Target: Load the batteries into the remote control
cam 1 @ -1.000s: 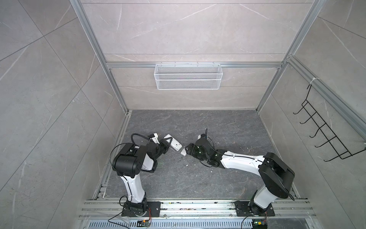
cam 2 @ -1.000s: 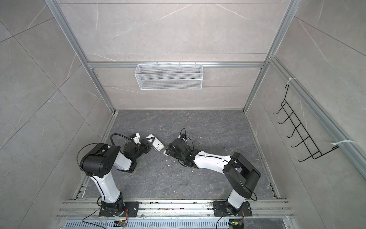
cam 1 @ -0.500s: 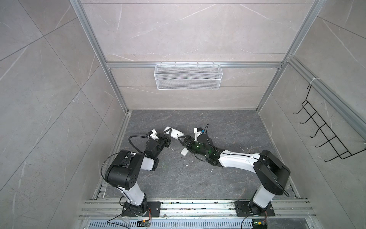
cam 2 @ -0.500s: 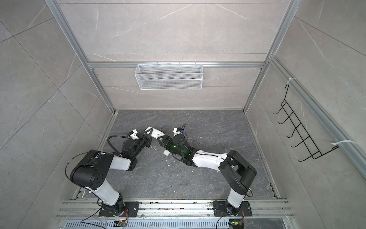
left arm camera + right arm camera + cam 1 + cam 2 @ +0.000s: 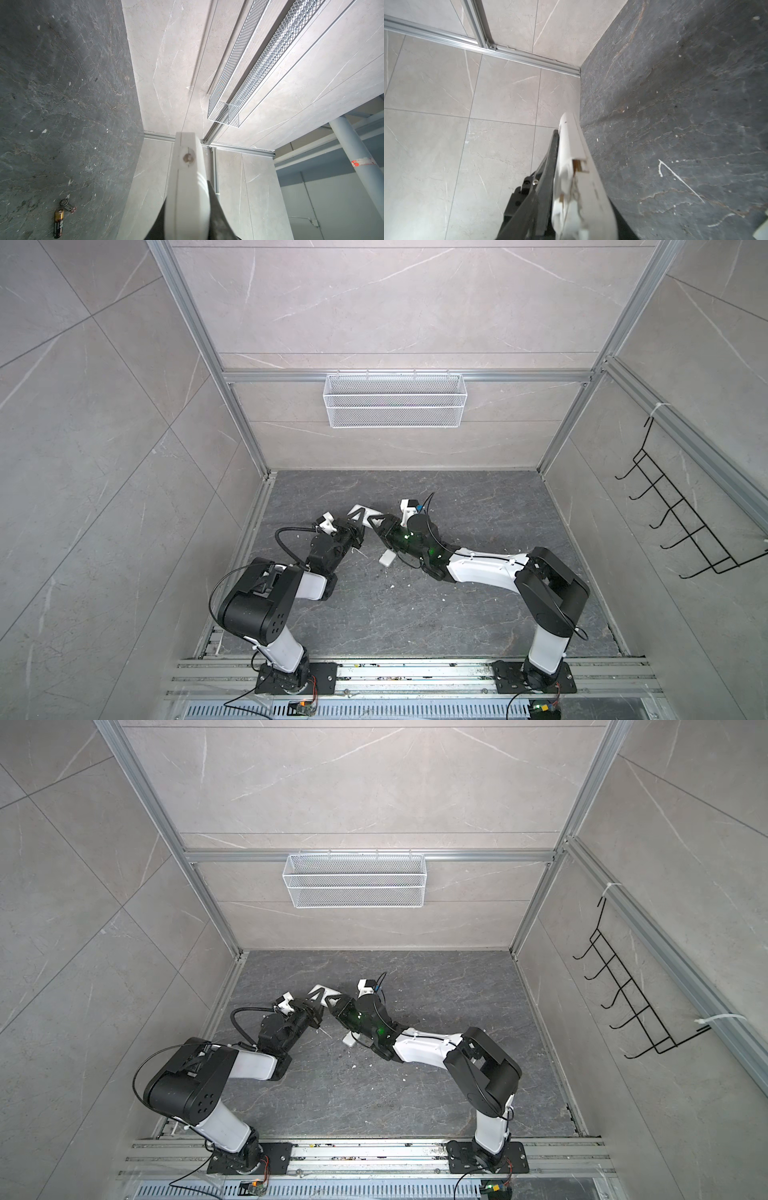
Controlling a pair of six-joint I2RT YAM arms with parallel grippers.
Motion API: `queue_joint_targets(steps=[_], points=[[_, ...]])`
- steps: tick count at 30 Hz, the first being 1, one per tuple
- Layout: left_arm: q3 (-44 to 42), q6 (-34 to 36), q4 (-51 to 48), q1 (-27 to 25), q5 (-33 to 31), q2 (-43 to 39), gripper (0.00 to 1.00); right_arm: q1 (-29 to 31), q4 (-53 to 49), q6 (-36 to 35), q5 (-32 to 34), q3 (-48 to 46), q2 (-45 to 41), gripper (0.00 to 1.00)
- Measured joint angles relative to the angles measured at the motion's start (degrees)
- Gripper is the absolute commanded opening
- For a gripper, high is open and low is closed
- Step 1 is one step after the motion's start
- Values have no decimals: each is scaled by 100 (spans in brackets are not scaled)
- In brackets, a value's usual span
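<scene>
Left gripper (image 5: 187, 195): clamped shut on the remote control (image 5: 187, 166), with one dark finger (image 5: 216, 209) on each side. The handset runs out from between them edge-on in the left wrist view.
Remote control (image 5: 368, 514): held up off the tabletop (image 5: 457, 614), spanning the gap between the two grippers. In both top views it sits toward the back of the work area, a little left of the middle. The left wrist view shows its end face with a small round brownish emitter. The right wrist view shows a notched open recess with brownish contacts along its body.
Right gripper (image 5: 380, 526): meets the remote control from the opposite end. One dark finger (image 5: 548, 162) lies along the handset's side, and the handset stands between the jaws. I cannot tell whether they are actually pinching it.
Batteries (image 5: 58, 226): both lie on the tabletop, seen only in the left wrist view. One lies lengthwise with its gold end showing. The second battery (image 5: 67, 205) lies just beside that end at an angle, seen nearly end-on.
Cover piece (image 5: 386, 570): small, white and rounded. It lies on the tabletop beside the right arm's wrist, nearer the front than the remote control.
Specks (image 5: 44, 131): white bits scattered over the dark tabletop.
Wire basket (image 5: 395, 406): white mesh, hanging on the back wall.
</scene>
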Motion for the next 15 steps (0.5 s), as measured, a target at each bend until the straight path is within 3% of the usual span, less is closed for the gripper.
queue_joint_targets(steps=[9, 12, 14, 15], points=[[-168, -31, -24, -11, -26, -195, 3, -11, -433, 280, 22, 297, 52, 19], [-177, -57, -39, -9, -35, -249, 34, -37, -452, 396, -74, 339, 52, 13], [-216, -33, -94, 24, -17, -310, 49, -63, -520, 367, -133, 341, 52, 12], [-227, -28, -146, 48, 48, -348, 52, -96, -568, 358, -179, 330, 52, 10]])
